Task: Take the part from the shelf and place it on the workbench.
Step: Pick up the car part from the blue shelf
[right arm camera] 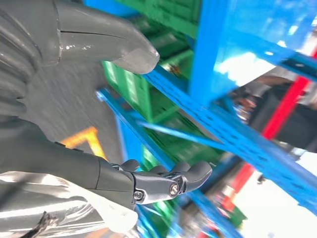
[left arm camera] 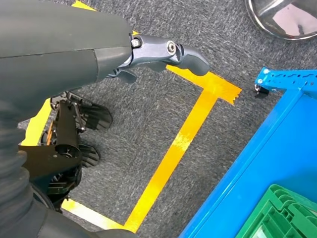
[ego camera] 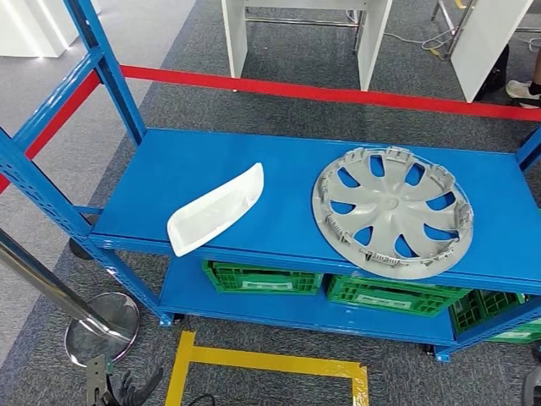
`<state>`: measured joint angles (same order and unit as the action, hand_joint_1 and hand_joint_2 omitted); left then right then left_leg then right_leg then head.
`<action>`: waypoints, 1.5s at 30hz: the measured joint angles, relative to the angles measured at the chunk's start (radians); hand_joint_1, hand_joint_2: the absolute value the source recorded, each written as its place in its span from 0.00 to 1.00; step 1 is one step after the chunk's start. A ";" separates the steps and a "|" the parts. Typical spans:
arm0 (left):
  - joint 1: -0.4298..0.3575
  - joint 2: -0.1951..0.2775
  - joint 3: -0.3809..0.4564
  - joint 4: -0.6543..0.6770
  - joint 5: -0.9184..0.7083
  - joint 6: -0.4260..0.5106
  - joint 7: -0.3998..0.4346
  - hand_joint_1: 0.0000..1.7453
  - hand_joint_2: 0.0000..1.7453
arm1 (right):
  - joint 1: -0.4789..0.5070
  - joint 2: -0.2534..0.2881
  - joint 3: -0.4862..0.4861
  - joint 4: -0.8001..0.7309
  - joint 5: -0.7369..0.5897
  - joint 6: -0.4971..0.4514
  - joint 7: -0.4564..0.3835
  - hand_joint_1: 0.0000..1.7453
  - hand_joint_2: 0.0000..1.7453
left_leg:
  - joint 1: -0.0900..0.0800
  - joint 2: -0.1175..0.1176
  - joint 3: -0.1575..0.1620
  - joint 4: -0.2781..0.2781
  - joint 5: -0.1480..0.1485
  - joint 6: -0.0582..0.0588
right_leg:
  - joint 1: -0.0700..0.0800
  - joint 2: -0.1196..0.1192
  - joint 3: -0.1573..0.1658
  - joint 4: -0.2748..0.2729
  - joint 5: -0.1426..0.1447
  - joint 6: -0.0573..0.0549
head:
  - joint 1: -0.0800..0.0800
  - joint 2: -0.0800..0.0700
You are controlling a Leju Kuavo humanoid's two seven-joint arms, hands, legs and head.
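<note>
You've got two parts on the top level of the blue shelf (ego camera: 191, 169): a white curved trim piece (ego camera: 216, 209) toward the left, its near end at the front edge, and a grey hubcap (ego camera: 392, 211) lying flat to the right, well apart from the trim piece, its near rim reaching the front edge. Green crates (ego camera: 261, 277) sit on the lower level under them. Left hand (left arm camera: 164, 52) hangs low over the grey carpet, fingers stretched out and holding nothing, above the yellow floor tape (left arm camera: 179, 144); shelf foot and a green crate corner are just beside it in the left wrist view. Right hand (right arm camera: 157, 181) is also empty, fingers extended and apart from the thumb, with the blue shelf frame and green crates behind it; that view is blurred. A chrome stanchion base (ego camera: 102, 328) stands on the carpet left of the shelf. A red barrier tape (ego camera: 319, 89) runs behind the shelf.
</note>
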<state>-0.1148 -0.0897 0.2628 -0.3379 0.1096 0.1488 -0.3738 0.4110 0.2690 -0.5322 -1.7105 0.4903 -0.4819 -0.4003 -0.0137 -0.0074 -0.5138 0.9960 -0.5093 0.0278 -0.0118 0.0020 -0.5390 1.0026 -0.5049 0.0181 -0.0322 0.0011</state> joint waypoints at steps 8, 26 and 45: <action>-0.006 -0.003 0.027 0.008 -0.020 -0.001 -0.006 0.00 1.00 | 0.028 0.001 -0.081 -0.192 0.225 0.102 -0.024 0.00 1.00 | 0.000 0.000 0.000 0.000 0.000 0.000 | 0.000 0.000 0.000 0.000 0.000 0.000 | 0.000 0.000; -0.042 -0.016 0.068 0.028 -0.067 -0.037 -0.008 0.00 1.00 | 0.088 -0.223 -0.151 -0.443 0.567 0.472 0.060 0.00 1.00 | -0.001 0.000 -0.001 0.001 0.000 0.000 | -0.001 0.000 0.000 0.000 0.000 0.000 | 0.000 0.000; -0.082 -0.039 0.068 0.035 -0.136 -0.101 -0.007 0.00 1.00 | 0.181 -0.701 0.128 -0.386 0.489 0.603 0.429 0.00 1.00 | -0.002 0.000 -0.001 0.001 0.000 0.001 | -0.001 0.000 0.000 0.000 0.000 0.001 | 0.000 0.000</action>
<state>-0.1973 -0.1284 0.3313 -0.3027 -0.0260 0.0474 -0.3807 0.5925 -0.4316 -0.4045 -2.0970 0.9797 0.1210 0.0283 -0.0152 -0.0072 -0.5145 0.9969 -0.5096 0.0284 -0.0133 0.0016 -0.5389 1.0024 -0.5045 0.0187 -0.0322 0.0011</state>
